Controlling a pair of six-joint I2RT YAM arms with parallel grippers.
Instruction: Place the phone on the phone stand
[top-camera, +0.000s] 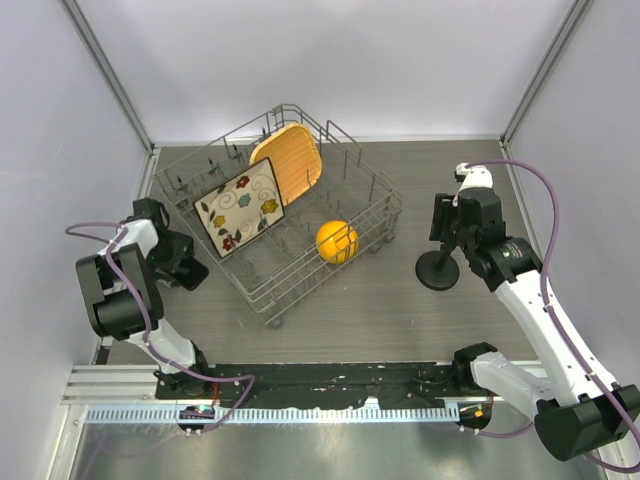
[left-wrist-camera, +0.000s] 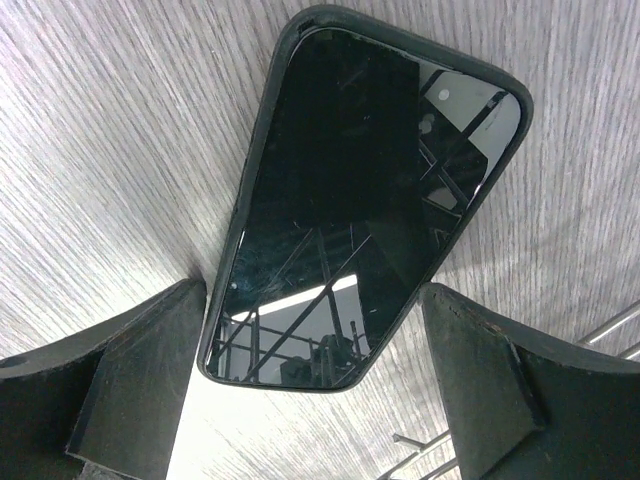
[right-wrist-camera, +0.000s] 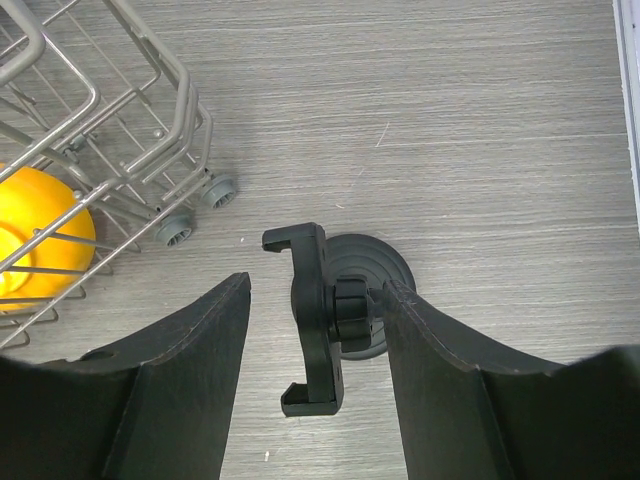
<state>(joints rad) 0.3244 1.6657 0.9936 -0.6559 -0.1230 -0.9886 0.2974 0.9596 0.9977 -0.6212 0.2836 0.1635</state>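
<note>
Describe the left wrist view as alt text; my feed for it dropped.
A black phone lies flat on the grey wood-grain table, filling the middle of the view. The left gripper is open, its fingers flanking the phone's near end; whether they touch it is unclear.

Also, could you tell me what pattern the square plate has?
The plate is cream with coloured flowers and dark swirls; clearest in the top external view.
</note>
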